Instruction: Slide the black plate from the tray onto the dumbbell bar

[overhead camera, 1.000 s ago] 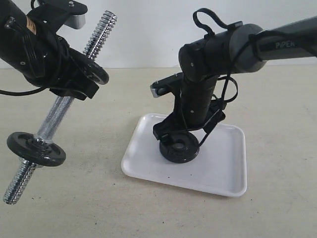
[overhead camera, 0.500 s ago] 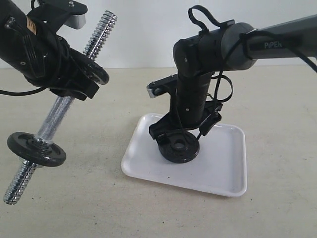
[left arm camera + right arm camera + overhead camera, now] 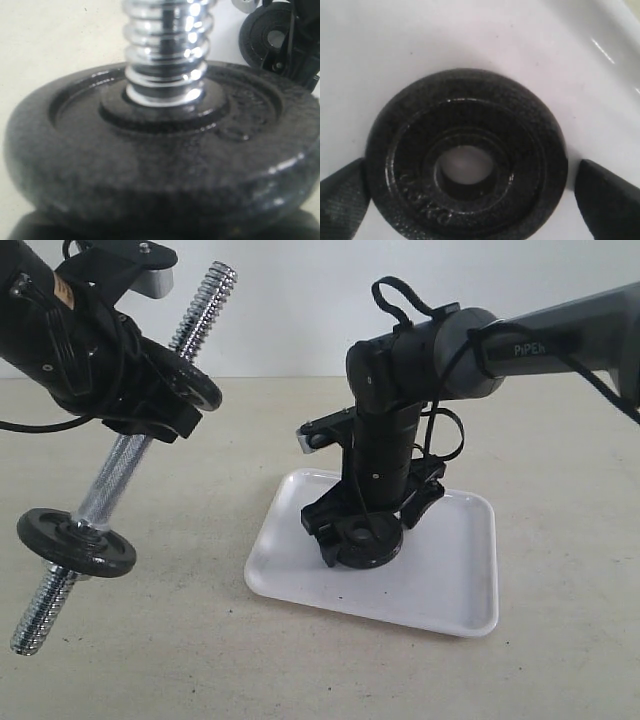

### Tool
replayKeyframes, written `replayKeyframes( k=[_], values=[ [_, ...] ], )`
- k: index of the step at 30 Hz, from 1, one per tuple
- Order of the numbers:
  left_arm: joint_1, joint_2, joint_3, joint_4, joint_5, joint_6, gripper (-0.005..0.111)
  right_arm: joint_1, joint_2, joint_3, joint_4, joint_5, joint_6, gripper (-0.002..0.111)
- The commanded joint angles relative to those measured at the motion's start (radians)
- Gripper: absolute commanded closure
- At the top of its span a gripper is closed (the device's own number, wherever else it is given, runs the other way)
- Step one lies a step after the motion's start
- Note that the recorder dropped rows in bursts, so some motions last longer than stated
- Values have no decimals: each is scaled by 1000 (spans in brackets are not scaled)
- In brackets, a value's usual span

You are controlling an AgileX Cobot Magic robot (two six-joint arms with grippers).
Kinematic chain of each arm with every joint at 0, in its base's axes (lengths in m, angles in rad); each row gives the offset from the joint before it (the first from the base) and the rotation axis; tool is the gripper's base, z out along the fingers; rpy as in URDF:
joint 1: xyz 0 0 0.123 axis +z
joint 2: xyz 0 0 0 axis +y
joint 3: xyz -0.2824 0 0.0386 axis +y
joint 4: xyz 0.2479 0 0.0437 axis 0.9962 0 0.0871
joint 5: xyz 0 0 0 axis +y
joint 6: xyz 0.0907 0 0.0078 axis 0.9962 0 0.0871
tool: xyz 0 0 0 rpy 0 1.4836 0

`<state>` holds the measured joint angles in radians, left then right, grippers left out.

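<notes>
At the upper left of the exterior view the left arm comes in from the frame corner, and its left gripper [image 3: 140, 415] is closed on the dumbbell bar [image 3: 110, 475], holding it clear of the table [image 3: 560, 440]. The fingers themselves are hidden behind the gripper body. The bar runs on a steep slant, its upper threaded end high near the top edge and its lower threaded end at the lower left. A mounted plate [image 3: 75, 543] sits on the lower stretch of the bar, and a second black disc [image 3: 195, 383] sits on the bar just beside the gripper. In the left wrist view a black plate with the threaded chrome rod through its hole fills nearly the whole frame.

Right of centre, the right arm reaches in from the upper right edge and bends at the wrist so that the right gripper [image 3: 362, 530] points straight down into the tray [image 3: 450, 580]. The black plate [image 3: 365, 545] lies flat near the middle of the tray. In the right wrist view the jaws stand wide open astride it, one fingertip [image 3: 342, 200] at the plate's rim and the other a little way off, gripping nothing.
</notes>
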<state>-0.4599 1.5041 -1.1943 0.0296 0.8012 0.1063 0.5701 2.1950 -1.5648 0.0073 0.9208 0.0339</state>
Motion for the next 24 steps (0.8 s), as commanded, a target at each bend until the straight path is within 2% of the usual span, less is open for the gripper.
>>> replayKeyframes(
  k=[1,6,24],
  values=[
    [-3,-60,-38,4,-114,8,102,-3,11,-6,14,-20,-7,3],
    [-3,-60,-38,4,-119,15,102,-3,11,-6,96,-52,-22,3],
    [-3,-60,-38,4,-109,21,102,-3,11,-6,79,-108,-43,3]
  ],
)
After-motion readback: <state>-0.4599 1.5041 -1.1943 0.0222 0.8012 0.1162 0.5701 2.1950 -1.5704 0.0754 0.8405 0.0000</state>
